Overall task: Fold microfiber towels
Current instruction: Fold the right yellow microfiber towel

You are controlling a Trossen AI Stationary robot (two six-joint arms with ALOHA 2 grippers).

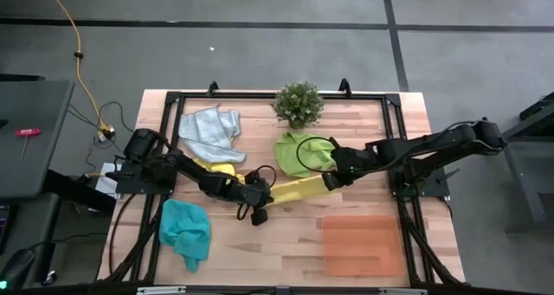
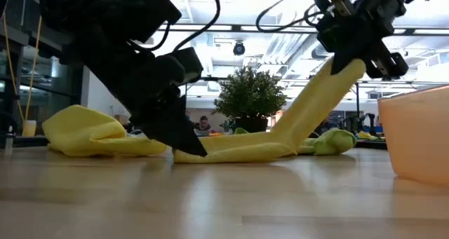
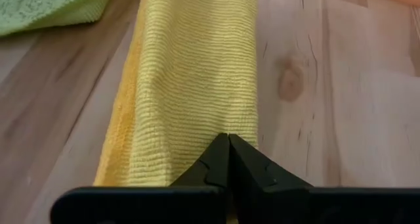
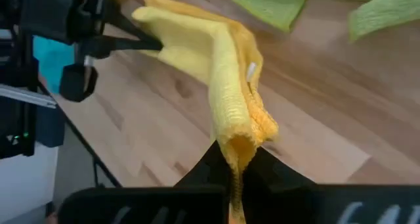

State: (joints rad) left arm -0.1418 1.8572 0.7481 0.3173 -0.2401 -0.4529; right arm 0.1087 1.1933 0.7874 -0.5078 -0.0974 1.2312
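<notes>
The left end effector (image 1: 258,202) is pinching one end of a folded yellow towel (image 1: 297,189) down against the bench (image 1: 286,243), while the right end effector (image 1: 330,181) is clenching the other end, lifting it above the wood beside the lime green towel (image 1: 299,152).
</notes>
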